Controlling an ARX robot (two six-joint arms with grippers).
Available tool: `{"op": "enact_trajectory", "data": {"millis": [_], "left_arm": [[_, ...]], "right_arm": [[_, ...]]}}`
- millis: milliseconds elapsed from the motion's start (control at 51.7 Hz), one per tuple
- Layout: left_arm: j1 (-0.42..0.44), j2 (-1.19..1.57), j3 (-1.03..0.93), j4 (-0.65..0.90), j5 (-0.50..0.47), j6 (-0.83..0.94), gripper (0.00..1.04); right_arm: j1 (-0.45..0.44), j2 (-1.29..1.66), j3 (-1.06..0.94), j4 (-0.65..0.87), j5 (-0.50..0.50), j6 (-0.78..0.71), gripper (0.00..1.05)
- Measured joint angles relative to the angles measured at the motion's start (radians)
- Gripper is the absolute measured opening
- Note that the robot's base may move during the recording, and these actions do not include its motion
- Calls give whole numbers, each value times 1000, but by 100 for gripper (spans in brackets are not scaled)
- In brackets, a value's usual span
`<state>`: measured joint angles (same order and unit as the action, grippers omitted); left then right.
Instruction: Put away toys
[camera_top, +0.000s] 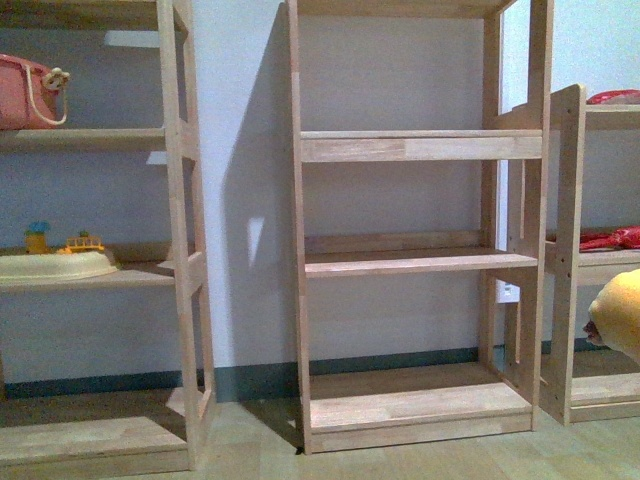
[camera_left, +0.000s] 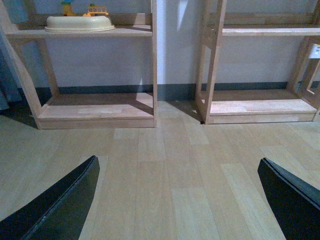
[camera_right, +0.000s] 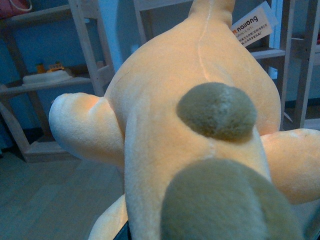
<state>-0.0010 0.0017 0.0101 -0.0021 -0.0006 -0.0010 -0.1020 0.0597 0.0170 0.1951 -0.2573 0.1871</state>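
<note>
The yellow-orange plush animal (camera_right: 165, 115) fills the right wrist view, with grey-brown round patches, stubby limbs and a white tag (camera_right: 252, 24). My right gripper is shut on it; its fingers are hidden behind the plush. In the front view only a yellow edge of the plush (camera_top: 620, 312) shows at the far right, level with the lower shelves. My left gripper (camera_left: 177, 200) is open and empty, its dark fingers (camera_left: 60, 205) wide apart above the bare wooden floor, facing the shelf units.
Three wooden shelf units stand against the wall: the middle unit (camera_top: 415, 262), the left unit (camera_top: 180, 270) holding a pink bag (camera_top: 30, 92) and a cream tub with small toys (camera_top: 55, 262), and the right unit (camera_top: 568, 250) with red items (camera_top: 610, 238).
</note>
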Motion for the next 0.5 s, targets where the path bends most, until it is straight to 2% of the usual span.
{"op": "enact_trajectory", "data": {"millis": [503], "left_arm": [[0,0,0,0,0,0,98]], "right_arm": [[0,0,0,0,-1,0,11]]}}
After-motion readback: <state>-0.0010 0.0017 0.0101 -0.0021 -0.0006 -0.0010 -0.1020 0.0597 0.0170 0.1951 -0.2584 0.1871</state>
